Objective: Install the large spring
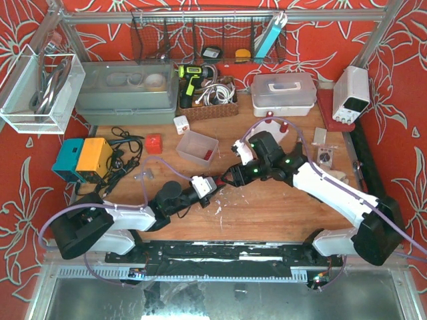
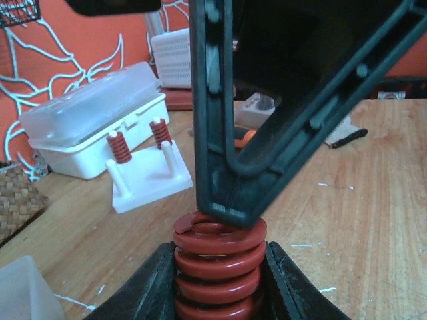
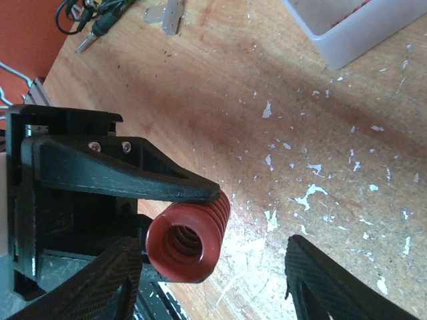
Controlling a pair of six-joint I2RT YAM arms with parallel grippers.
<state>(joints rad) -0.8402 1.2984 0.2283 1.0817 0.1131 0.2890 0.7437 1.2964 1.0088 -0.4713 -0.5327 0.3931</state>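
Top view: left fingers (image 1: 215, 183) and right fingers (image 1: 231, 177) meet at the middle of the tabletop (image 1: 267, 207)

Left wrist: the left fingers (image 2: 143, 290) are clenched on the red spring (image 2: 217, 267), with a right finger touching its top coil

Right wrist: the right fingers (image 3: 100, 283) are released, spread either side of the spring (image 3: 187, 237)

A workshop bench fitted out for robot work is shown. A scuffed wooden table (image 1: 267, 213) is enclosed by an aluminium frame (image 1: 220, 15) and backed with red patterned cloth (image 1: 20, 220). At 12 o'clock a cordless drill (image 1: 191, 80) and a wicker basket of cables (image 1: 215, 100) are kept. A bench power supply (image 1: 351, 93) is placed at 2 o'clock, and a lidded plastic bin (image 1: 127, 93) at 11 o'clock. A wire rack (image 1: 200, 40) is hung behind them.
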